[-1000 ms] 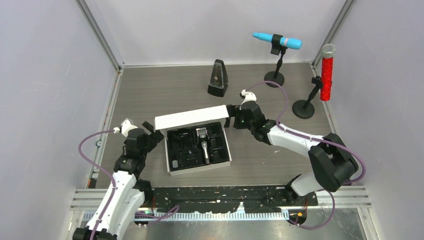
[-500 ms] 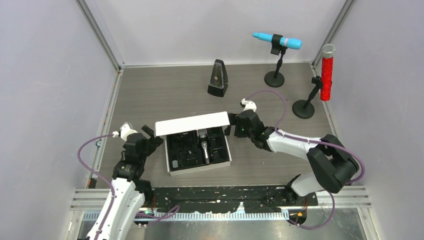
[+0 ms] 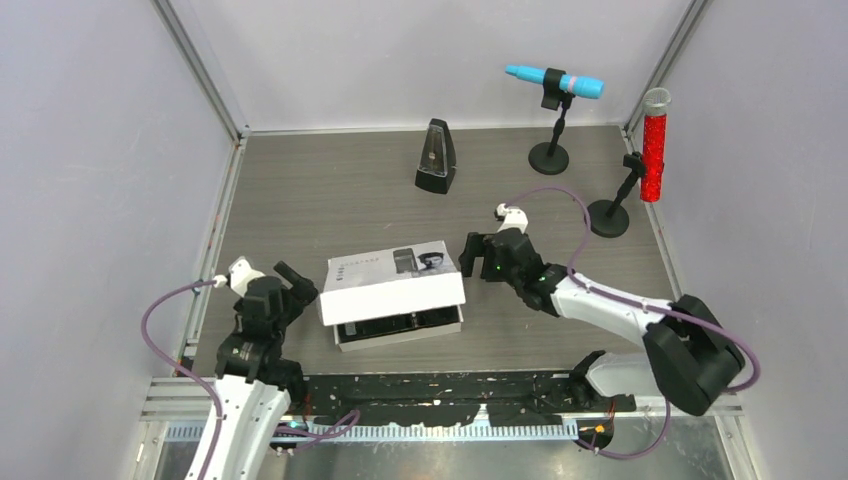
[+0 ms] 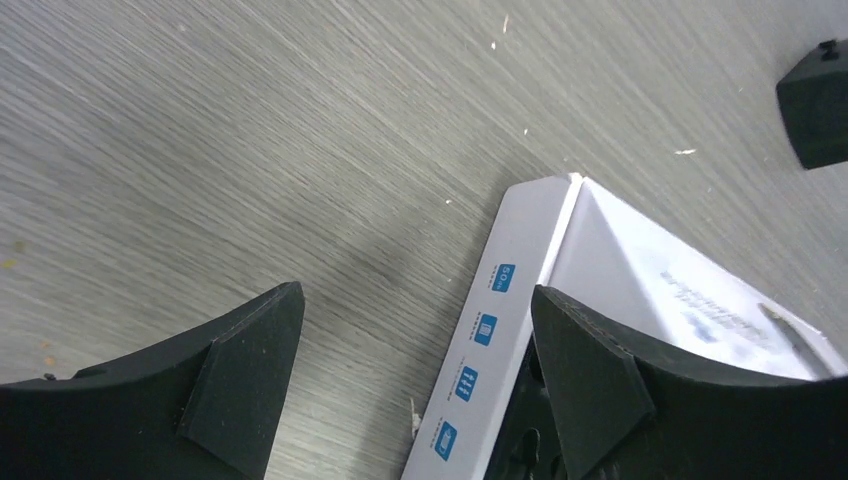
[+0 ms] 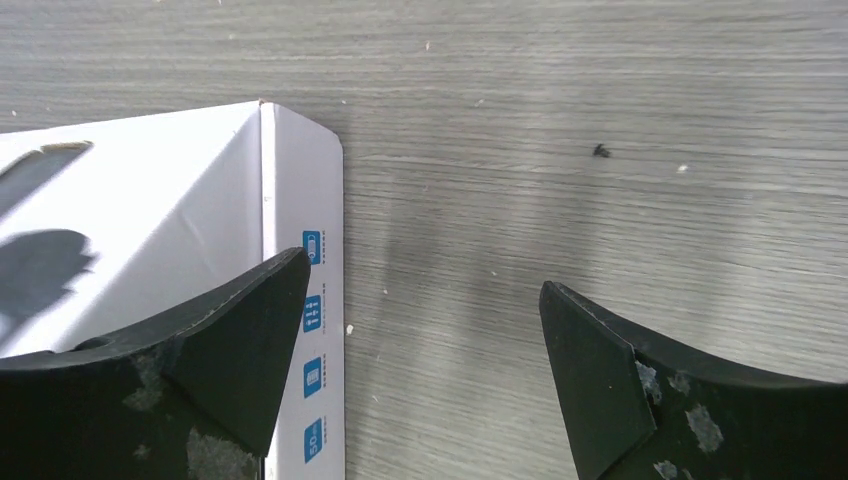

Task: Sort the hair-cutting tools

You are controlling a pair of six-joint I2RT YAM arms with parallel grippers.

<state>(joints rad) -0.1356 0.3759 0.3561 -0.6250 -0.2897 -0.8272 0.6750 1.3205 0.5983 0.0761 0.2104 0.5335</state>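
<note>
The white box (image 3: 400, 337) lies at the table's middle with its white printed lid (image 3: 392, 281) lying over it, slightly askew. A thin strip of the black tray (image 3: 400, 322) shows along the front. The clipper, comb guards, cylinder, cable and bottle are hidden under the lid. My left gripper (image 3: 297, 283) is open and empty just left of the box; the left wrist view (image 4: 415, 370) shows the lid's side (image 4: 480, 350) between its fingers. My right gripper (image 3: 472, 257) is open and empty just right of the lid's corner (image 5: 290, 200).
A black metronome (image 3: 435, 157) stands behind the box. A blue microphone (image 3: 553, 82) and a red microphone (image 3: 654, 145) stand on round bases at the back right. Grey walls close in the table on three sides.
The lid, which stood upright along the box's back edge, has come down over the tray and hides the tools. Both grippers have drawn back toward the near edge, off the lid.
</note>
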